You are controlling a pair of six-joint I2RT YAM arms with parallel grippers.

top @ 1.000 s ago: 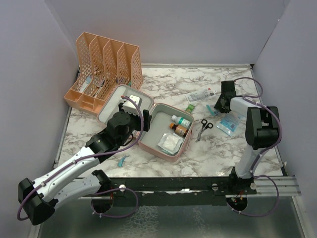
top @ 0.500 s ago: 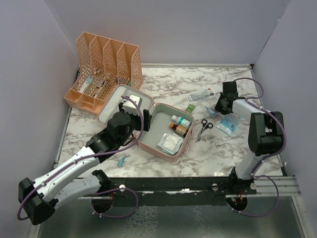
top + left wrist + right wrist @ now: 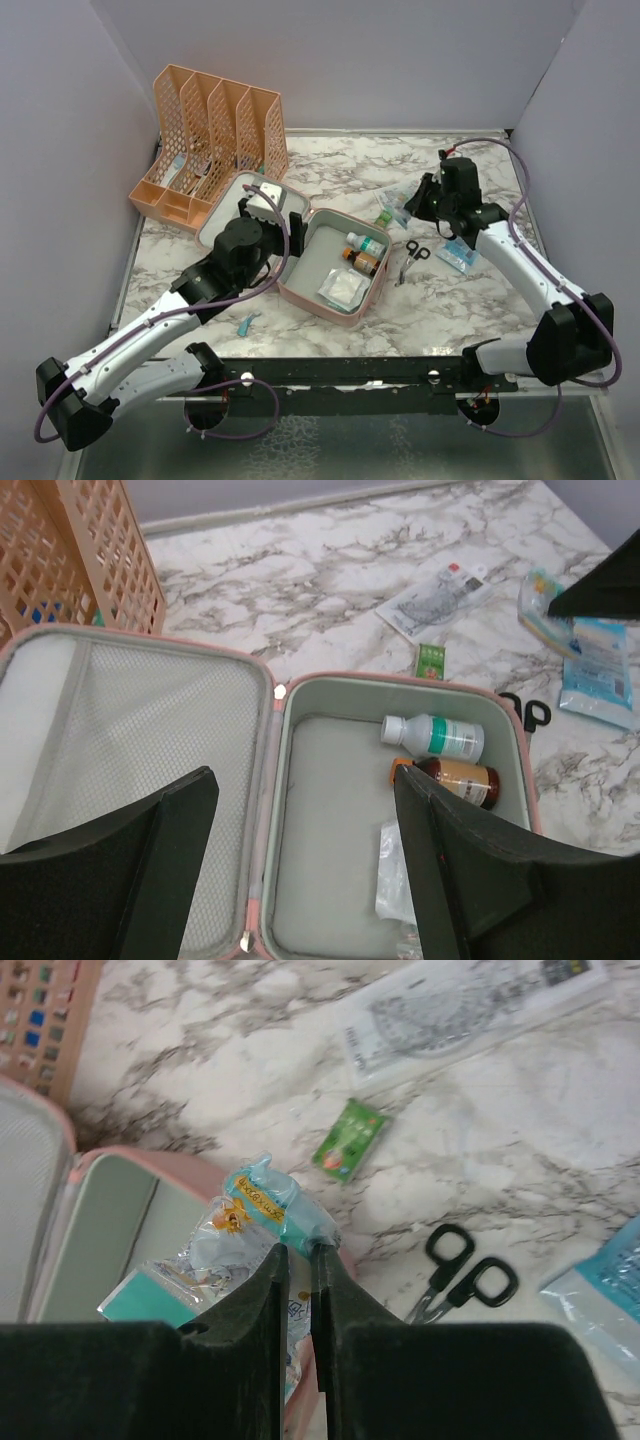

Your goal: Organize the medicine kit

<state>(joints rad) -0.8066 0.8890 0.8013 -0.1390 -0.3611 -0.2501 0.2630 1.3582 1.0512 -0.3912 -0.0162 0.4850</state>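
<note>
Top external view, check one: where is the kit?

Operator: I see the kit [image 3: 318, 252] lying open on the table [image 3: 340, 160], lid half to the left, beside the rack [image 3: 215, 130]. Its right half holds a white bottle [image 3: 435, 735], a brown bottle [image 3: 455, 778] just beside it, and a clear bag [image 3: 395, 870] toward the near wall.

Checker: Left gripper?

Operator: On my left wrist view, the left gripper [image 3: 302, 780] hangs above the kit's hinge. Its fingers stand wide apart and grip nothing.

Checker: Right gripper?

Operator: The right gripper [image 3: 297, 1258] is near the kit's far right corner. Its fingers are pinched almost together on the teal end of a clear packet [image 3: 250, 1222]. From my right wrist view the packet shows over the kit's rim.

Checker: Loose items?

Operator: On the table right of the kit I count scissors [image 3: 462, 1272], a printed sheet [image 3: 435, 595] and a blue pack [image 3: 600, 675]. A green sachet [image 3: 348, 1138] lies just beside the kit's far rim. A small teal item [image 3: 247, 323] lies near the kit's front left. I cannot tell what it is.
</note>
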